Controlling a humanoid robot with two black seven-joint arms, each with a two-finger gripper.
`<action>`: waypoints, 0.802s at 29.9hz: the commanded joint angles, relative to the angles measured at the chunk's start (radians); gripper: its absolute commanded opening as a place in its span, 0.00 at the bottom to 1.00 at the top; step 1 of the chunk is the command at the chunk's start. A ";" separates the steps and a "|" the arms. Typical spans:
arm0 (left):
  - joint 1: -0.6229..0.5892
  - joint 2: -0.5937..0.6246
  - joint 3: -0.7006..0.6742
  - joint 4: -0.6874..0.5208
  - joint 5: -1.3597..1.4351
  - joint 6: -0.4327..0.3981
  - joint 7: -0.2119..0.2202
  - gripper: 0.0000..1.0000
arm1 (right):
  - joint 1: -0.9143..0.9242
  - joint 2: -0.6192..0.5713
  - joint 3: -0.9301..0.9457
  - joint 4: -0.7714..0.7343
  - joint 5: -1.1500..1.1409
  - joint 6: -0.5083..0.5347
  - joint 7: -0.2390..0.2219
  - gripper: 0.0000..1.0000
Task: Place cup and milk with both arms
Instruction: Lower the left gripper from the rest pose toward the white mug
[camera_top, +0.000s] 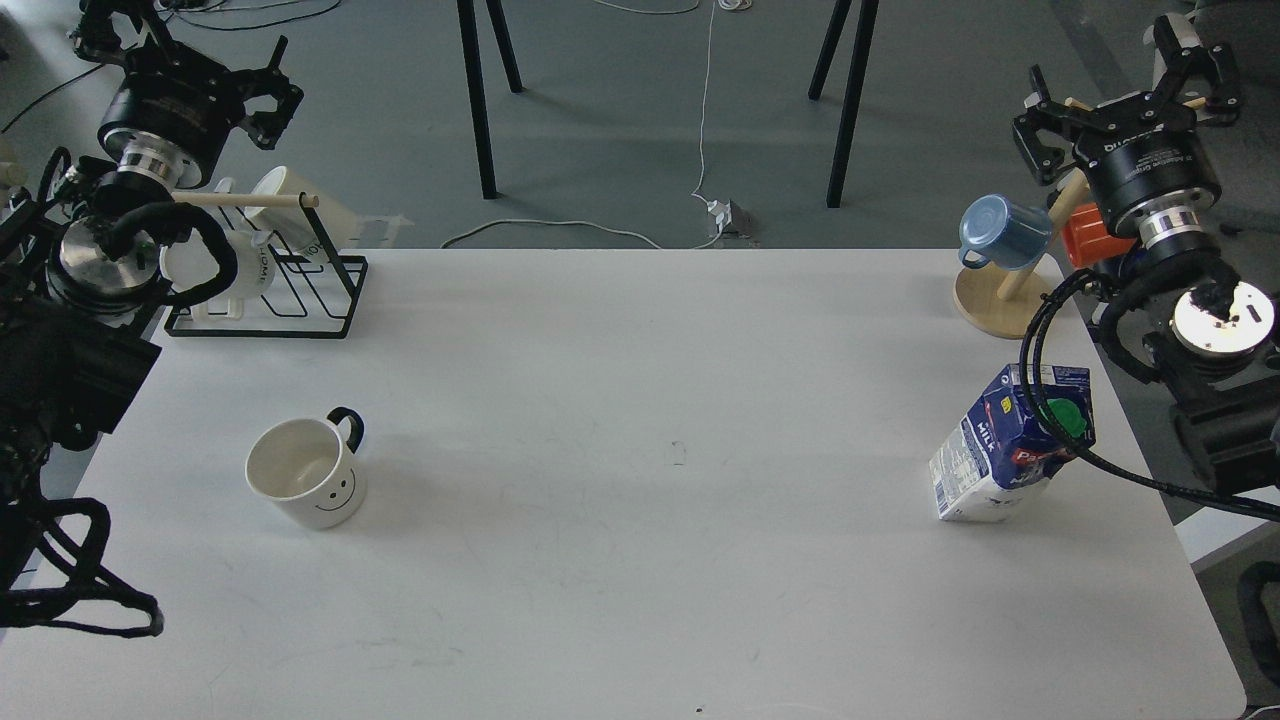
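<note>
The cup (305, 485), a white mug with a black handle and a smiley face, stands upright on the white table (640, 480) at the front left. The milk (985, 460), a dented blue and white carton with a green cap, stands tilted near the table's right edge, and a black cable of my right arm crosses in front of it. My left gripper (278, 85) hangs open high at the far left, above the mug rack and well away from the cup. My right gripper (1120, 90) is open at the far right, above the mug tree and beyond the milk.
A black wire rack (300, 295) with white mugs sits at the table's back left corner. A wooden mug tree (1010, 300) holding a blue mug (1000, 232) and an orange mug (1090, 240) stands at the back right. Black stand legs (480, 100) rise from the floor beyond.
</note>
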 joint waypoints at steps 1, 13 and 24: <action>-0.013 -0.001 0.002 0.002 0.000 0.000 0.000 1.00 | 0.000 0.002 0.000 0.000 0.000 0.000 0.000 1.00; -0.013 -0.013 0.004 -0.012 0.011 0.000 -0.011 1.00 | -0.011 0.000 0.009 0.003 0.000 0.000 0.010 1.00; 0.108 0.185 0.128 -0.372 0.388 0.000 -0.031 1.00 | -0.003 0.000 0.020 0.005 0.002 0.000 0.010 1.00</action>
